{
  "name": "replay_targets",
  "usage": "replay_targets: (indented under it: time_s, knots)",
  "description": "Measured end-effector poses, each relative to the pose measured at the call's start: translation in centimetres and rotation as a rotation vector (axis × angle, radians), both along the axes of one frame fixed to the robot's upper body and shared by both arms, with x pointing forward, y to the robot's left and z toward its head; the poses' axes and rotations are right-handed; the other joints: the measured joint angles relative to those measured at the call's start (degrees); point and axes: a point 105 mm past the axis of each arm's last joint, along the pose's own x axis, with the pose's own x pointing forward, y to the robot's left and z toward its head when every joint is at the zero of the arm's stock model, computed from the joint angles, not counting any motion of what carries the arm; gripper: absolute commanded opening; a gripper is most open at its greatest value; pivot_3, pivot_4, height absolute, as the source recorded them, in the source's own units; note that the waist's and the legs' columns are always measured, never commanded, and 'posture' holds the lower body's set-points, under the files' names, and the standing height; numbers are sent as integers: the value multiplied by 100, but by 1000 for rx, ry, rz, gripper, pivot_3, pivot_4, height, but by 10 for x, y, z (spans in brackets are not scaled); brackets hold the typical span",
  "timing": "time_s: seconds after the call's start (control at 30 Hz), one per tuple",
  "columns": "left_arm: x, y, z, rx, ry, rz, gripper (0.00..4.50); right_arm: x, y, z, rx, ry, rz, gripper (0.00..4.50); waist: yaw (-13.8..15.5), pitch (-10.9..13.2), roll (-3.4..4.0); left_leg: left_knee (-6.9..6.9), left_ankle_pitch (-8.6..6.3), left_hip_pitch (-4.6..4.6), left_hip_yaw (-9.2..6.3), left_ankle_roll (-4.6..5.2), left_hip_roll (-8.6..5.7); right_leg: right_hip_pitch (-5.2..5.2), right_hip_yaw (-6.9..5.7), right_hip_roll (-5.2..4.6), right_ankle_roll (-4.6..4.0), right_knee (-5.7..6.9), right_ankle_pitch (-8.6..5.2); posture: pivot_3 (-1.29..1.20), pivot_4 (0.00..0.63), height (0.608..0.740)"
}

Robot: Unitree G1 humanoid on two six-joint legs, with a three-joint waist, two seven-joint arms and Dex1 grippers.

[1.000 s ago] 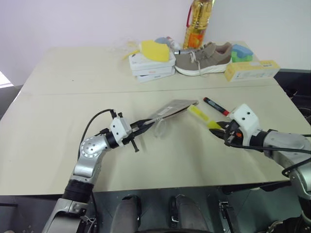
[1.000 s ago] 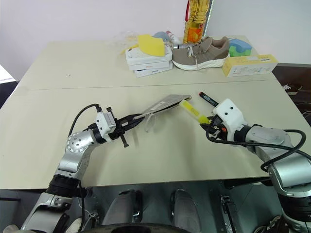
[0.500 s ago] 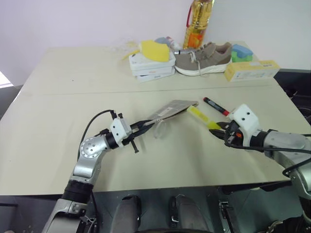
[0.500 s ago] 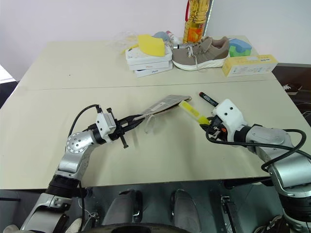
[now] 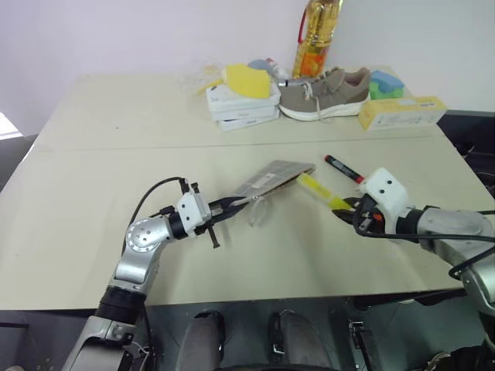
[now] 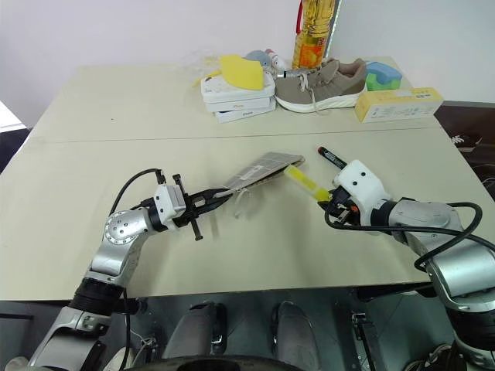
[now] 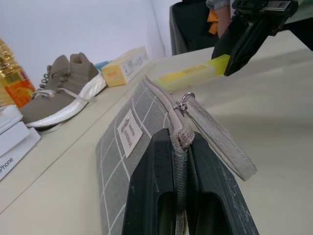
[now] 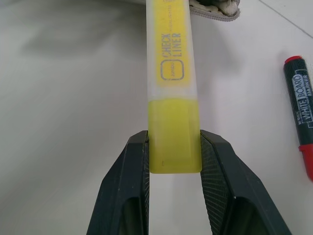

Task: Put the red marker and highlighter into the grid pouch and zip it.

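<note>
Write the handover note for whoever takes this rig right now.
Left gripper: shut on the grid pouch, holding it tilted up off the table.
Right gripper: shut on the highlighter, its far tip at the pouch's edge.
Red marker: lying on the table beside the right gripper, untouched.
Done: both pickups. Whether the pouch is unzipped cannot be told.
Left: highlighter in, then marker, then zip.

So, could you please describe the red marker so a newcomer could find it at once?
On the table, look beside the right pincer. The red marker lies flat there, untouched: a slim black barrel with red ends, unlike the yellow highlighter held nearby.
</note>
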Motion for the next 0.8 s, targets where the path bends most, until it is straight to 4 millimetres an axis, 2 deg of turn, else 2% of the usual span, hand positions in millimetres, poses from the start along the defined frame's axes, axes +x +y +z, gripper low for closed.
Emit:
replay_targets:
  time_s: [0.2,0.4,0.63,0.8]
  knots:
    - [-7,-5,0,44,-25,-78,0,-6,13,7,-95,-16,108,853,0,0,0,0,0,0,-1,0,0,0,0,0,0,-1,0,0,150,740]
    - [-16,-15,3,89,-57,-198,0,-18,28,5,-191,3,241,853,0,0,-1,1,0,0,0,0,0,0,0,0,0,-2,0,0,150,740]
    - [-23,-25,6,117,-75,-298,0,-19,46,3,-317,-27,380,853,-6,1,-1,0,0,0,0,0,1,-2,0,1,-1,-2,-1,0,150,740]
    - [-19,-24,3,123,-70,-298,0,-20,52,1,-271,-15,392,3412,-1,1,-2,1,0,-1,0,0,1,-2,0,0,0,-2,0,0,150,740]
